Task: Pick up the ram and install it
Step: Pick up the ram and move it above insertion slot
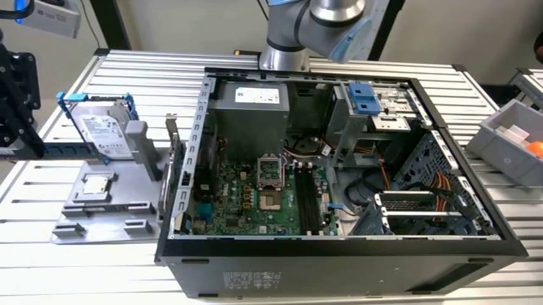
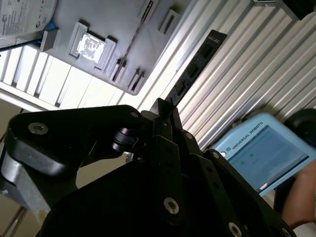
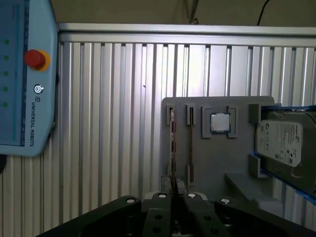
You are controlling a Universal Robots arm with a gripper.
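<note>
Gripping the ram by one end, the gripper had both fingers pinched onto the board, w/ the rest of the dark stick jutting out past the tips over the ribbed metal table. In the second wrist view the stick sat just beside an edge of the gray holder. On that holder, at the exterior view's left: a silver HDD standing tilted in its blue-edged bracket toward the back, & a small square CPU lying flat in its pocket in front. PC case lay open at frame centre, mobo exposed, long black memory slots running along its right part. A blue-framed pendant lay on the table; a person's arm was next to it.
</note>
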